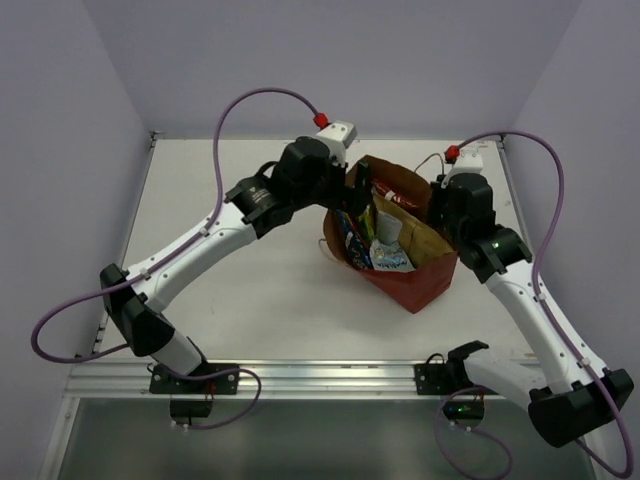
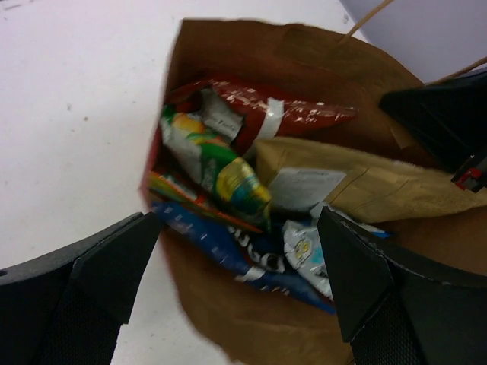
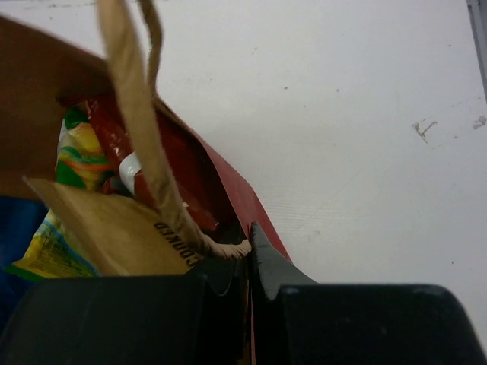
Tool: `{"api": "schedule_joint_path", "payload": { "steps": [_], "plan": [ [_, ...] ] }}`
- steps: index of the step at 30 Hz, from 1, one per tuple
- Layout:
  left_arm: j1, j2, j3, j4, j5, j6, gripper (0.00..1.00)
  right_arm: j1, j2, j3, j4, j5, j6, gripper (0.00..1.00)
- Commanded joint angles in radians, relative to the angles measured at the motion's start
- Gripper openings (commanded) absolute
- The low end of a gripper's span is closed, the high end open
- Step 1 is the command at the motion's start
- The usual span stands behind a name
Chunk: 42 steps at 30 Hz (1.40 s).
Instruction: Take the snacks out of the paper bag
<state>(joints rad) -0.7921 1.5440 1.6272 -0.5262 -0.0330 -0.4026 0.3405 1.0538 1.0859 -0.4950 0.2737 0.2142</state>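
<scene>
A brick-red paper carrier bag (image 1: 412, 285) stands open on a white table (image 1: 250, 290), crinkly foil snack packets (image 2: 224, 171) packed inside. The left gripper (image 2: 236, 258) hovers over its mouth, jaws spread wide; the right gripper (image 3: 249, 245) pinches the bag's rim beside a loop handle (image 3: 137, 114).

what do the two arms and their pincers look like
Both are rounded white shells with black joint housings: left arm, right arm. A thin purple cable loops off each, ending in a red plug beside a small white block. The left pincer and right pincer are matte black, with broad wedge-shaped fingers.
</scene>
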Motion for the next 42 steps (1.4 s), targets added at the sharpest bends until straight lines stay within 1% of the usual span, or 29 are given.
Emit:
{"api": "schedule_joint_path", "payload": {
  "steps": [1, 3, 6, 9, 12, 13, 15, 18, 22, 23, 27, 31, 37, 40, 42],
  "plan": [
    [-0.068, 0.045, 0.124, 0.031, -0.113, -0.009, 0.98, 0.043, -0.086, 0.038, 0.098, 0.188, 0.074, 0.00],
    [-0.090, 0.077, 0.175, 0.022, -0.133, -0.001, 0.98, 0.043, -0.100, 0.055, 0.114, 0.196, 0.057, 0.00],
    [-0.093, 0.102, 0.198, 0.015, -0.146, 0.002, 0.96, 0.046, -0.132, 0.054, 0.174, 0.191, 0.036, 0.00],
    [-0.101, 0.119, 0.197, -0.021, -0.148, -0.021, 0.94, 0.046, -0.129, 0.052, 0.177, 0.187, 0.039, 0.00],
    [-0.121, 0.097, 0.131, -0.037, -0.162, -0.060, 0.92, 0.048, -0.118, 0.034, 0.180, 0.168, 0.054, 0.00],
    [-0.131, 0.091, 0.113, -0.035, -0.162, -0.088, 0.89, 0.048, -0.123, 0.013, 0.187, 0.168, 0.062, 0.00],
    [-0.147, 0.071, 0.060, -0.034, -0.159, -0.111, 0.88, 0.049, -0.146, -0.004, 0.200, 0.170, 0.077, 0.00],
    [-0.188, 0.062, 0.019, -0.029, -0.153, -0.149, 0.82, 0.057, -0.169, -0.029, 0.228, 0.188, 0.068, 0.00],
    [-0.252, 0.039, -0.045, -0.009, -0.174, -0.182, 0.81, 0.057, -0.155, -0.024, 0.213, 0.193, 0.057, 0.00],
    [-0.262, 0.019, -0.085, 0.003, -0.174, -0.182, 0.80, 0.057, -0.153, -0.027, 0.213, 0.190, 0.057, 0.00],
    [-0.294, 0.002, -0.164, 0.123, -0.099, -0.088, 0.80, 0.058, -0.161, -0.061, 0.237, 0.154, 0.057, 0.00],
    [-0.305, 0.034, -0.204, 0.239, -0.044, 0.071, 0.80, 0.058, -0.152, -0.087, 0.248, 0.092, 0.044, 0.00],
    [-0.305, 0.105, -0.190, 0.336, 0.028, 0.252, 0.80, 0.058, -0.137, -0.092, 0.257, 0.009, 0.013, 0.00],
    [-0.303, 0.129, -0.196, 0.396, 0.099, 0.333, 0.78, 0.057, -0.141, -0.093, 0.262, -0.021, -0.004, 0.00],
    [-0.305, 0.166, -0.176, 0.394, 0.152, 0.376, 0.77, 0.058, -0.150, -0.092, 0.263, -0.040, -0.030, 0.00]
  ]
}}
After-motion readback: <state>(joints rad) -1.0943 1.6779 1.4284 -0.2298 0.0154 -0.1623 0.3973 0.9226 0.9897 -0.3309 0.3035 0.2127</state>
